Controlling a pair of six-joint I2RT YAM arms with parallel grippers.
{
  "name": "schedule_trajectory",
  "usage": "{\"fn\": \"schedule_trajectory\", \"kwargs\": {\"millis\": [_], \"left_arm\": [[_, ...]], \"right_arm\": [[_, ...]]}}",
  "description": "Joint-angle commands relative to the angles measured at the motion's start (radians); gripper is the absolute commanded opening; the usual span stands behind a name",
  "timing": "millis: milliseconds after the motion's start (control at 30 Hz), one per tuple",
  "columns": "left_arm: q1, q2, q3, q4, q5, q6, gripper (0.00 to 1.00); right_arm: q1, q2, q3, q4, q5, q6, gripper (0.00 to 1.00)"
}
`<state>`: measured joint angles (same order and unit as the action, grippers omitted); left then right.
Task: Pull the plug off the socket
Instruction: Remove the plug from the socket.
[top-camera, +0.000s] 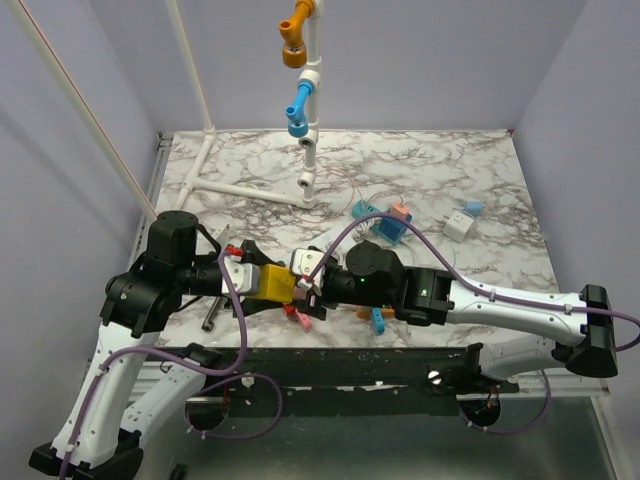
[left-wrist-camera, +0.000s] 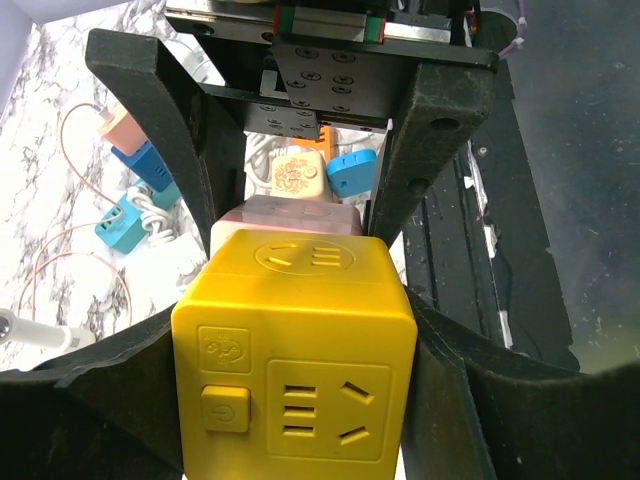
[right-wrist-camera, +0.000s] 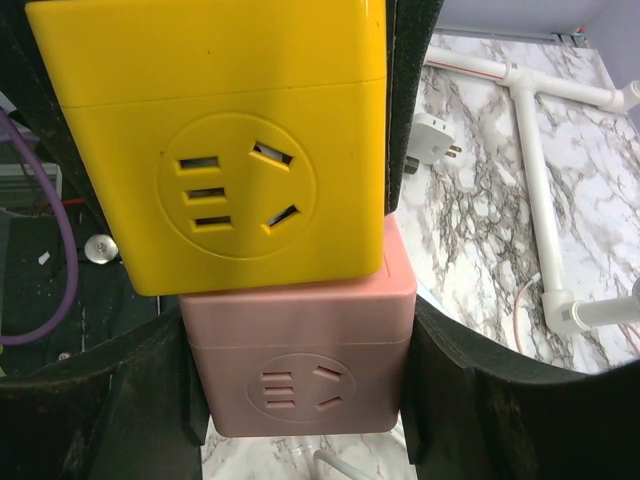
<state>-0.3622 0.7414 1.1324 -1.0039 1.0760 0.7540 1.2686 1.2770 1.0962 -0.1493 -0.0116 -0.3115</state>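
Left gripper (top-camera: 255, 281): jaws clamped on the side faces of the yellow socket cube (left-wrist-camera: 295, 360), its fingers (left-wrist-camera: 150, 150) flat against both sides. Right gripper (top-camera: 309, 284): jaws clamped on the pink socket cube (right-wrist-camera: 300, 350), with fingers (right-wrist-camera: 450, 390) on either side. The two cubes sit face to face and touching, so no prongs can be seen. The pair hangs between the two wrists, just inside the near edge of the marble table (top-camera: 480, 270); it is held well above the surface.

Count: two joined cubes, two grippers, one white pipe frame (top-camera: 255, 190) standing at the far left, and one loose white plug (right-wrist-camera: 432, 140) lying beside it. A cluster of blue and orange adapters (top-camera: 388, 225) lies just behind the right arm, their number unclear because they overlap. A white block (top-camera: 458, 226) sits further right. Bare marble shows at the far right, up to the wall.

Two small pieces, one red (top-camera: 297, 317) and one blue (top-camera: 378, 320), lie at the table's near edge, partly covered by the right arm
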Motion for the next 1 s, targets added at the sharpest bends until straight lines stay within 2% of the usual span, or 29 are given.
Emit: {"fn": "schedule_trajectory", "kwargs": {"millis": [0,400,967], "left_arm": [[0.019,-0.069,0.069,0.022,0.015,-0.05,0.0],[0.019,-0.09,0.103,0.005,0.005,-0.043,0.0],[0.019,-0.057,0.198,-0.114,0.033,0.021,0.0]], "right_arm": [[-0.024,0.003,-0.07,-0.258,0.171,-0.006,0.0],[-0.024,0.008,-0.12,-0.321,0.191,0.01,0.01],[-0.026,0.016,-0.152,-0.352,0.223,0.005,0.01]]}}
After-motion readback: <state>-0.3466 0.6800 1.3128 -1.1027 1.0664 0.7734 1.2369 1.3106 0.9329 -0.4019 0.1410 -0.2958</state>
